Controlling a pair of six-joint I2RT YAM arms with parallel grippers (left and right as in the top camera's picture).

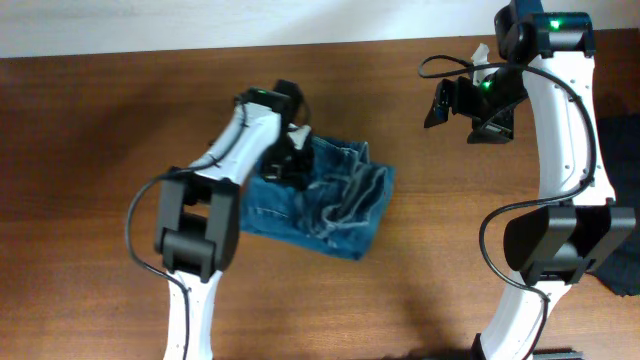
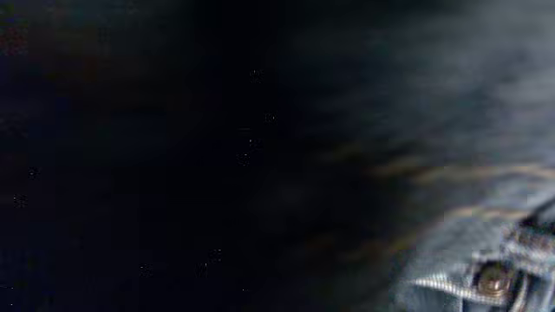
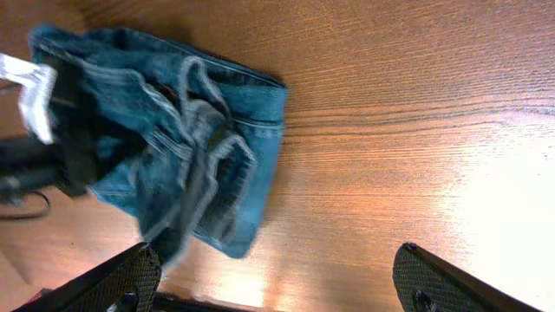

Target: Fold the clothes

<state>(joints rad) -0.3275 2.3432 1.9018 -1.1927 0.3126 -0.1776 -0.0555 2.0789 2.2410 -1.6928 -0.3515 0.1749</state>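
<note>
The clothes are blue denim jeans folded into a compact bundle in the middle of the wooden table. My left gripper is pressed down onto the bundle's back left part. Its wrist view is almost black, with only a strip of denim and a metal rivet showing; the fingers are hidden there. My right gripper hangs above the table to the right of the jeans, apart from them. In its wrist view the right gripper stands open over bare wood, and the jeans lie at upper left.
A dark blue thing lies at the table's right edge behind my right arm. The table's back edge runs along the top, with a pale wall beyond it. Bare wood surrounds the bundle on all sides.
</note>
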